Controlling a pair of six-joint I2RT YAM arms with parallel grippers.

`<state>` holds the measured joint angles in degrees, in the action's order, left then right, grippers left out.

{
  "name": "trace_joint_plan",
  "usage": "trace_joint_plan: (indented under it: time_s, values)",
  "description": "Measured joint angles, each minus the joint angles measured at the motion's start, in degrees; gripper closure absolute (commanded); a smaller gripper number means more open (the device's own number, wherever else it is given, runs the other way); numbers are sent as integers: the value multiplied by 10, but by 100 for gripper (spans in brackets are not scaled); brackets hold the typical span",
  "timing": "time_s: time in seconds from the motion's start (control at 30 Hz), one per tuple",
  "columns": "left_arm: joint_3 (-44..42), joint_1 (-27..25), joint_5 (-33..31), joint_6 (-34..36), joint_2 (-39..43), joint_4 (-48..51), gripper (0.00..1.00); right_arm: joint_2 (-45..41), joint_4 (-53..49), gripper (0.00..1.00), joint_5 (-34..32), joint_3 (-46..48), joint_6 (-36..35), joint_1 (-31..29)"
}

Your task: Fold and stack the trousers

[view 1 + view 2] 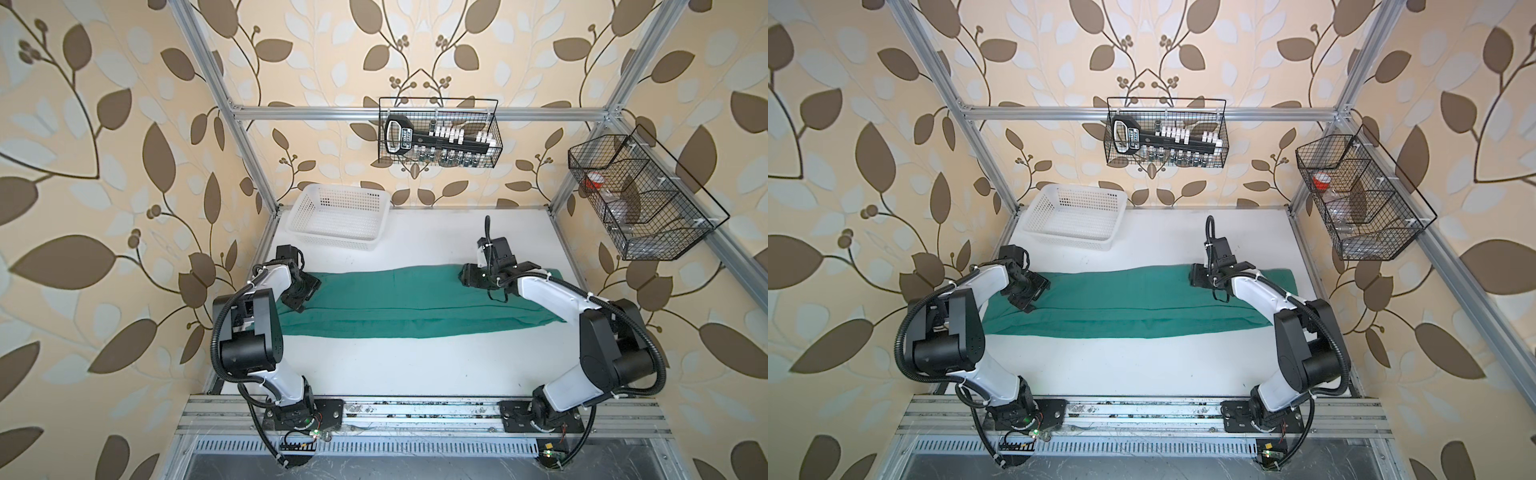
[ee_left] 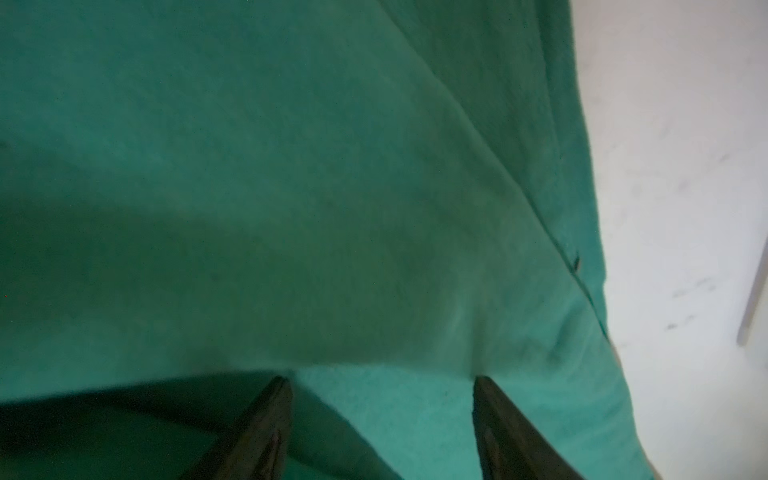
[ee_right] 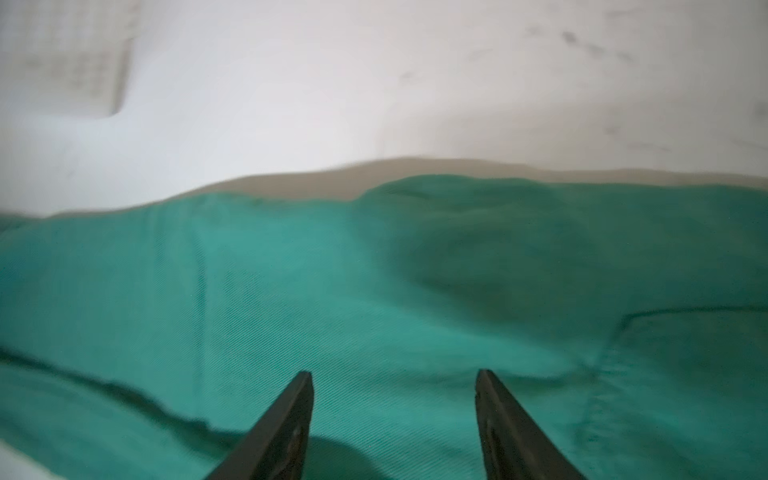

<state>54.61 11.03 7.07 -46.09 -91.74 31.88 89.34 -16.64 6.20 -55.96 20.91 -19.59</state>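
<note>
Both top views are showing bright, even, soft light, with frame rails [image 1: 311,112] bowing toward the edges from wide-angle distortion. Wrist views are looking dimmer and blur-smeared: trousers [image 2: 291,166] carrying a dark shadow, table [image 3: 374,83] washing out pale.

White tabletop [image 1: 415,365], faint grey scuffs. Teal-green trousers [image 1: 415,299] lie flat on it as one long folded band. The band starts under the left tool [image 1: 302,293] and runs past the right tool [image 1: 468,276]. White perforated basket [image 1: 332,245] stands on the tabletop beyond the left tool, apart from the trousers. Bare tabletop on the near side of both tools.
</note>
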Motion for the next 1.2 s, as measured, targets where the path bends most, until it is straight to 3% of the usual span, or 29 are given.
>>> trace_joint_plan:
  time_s: [0.17,0.33,0.67,0.97,1.2]
  values:
    - [-31,-14,2,17,24,18,28,10,10,39,48,4,-46,-102]
    - [-53,-13,1,28,32,27,28,83,19,44,81,-22,-56,-165]
    - [-97,-13,-7,42,71,57,27,215,36,48,120,-133,-75,-217]
    - [-100,5,-42,57,125,89,26,220,34,50,176,-120,-118,-257]
    - [-94,67,-58,79,150,113,25,199,49,52,184,-71,-144,-279]
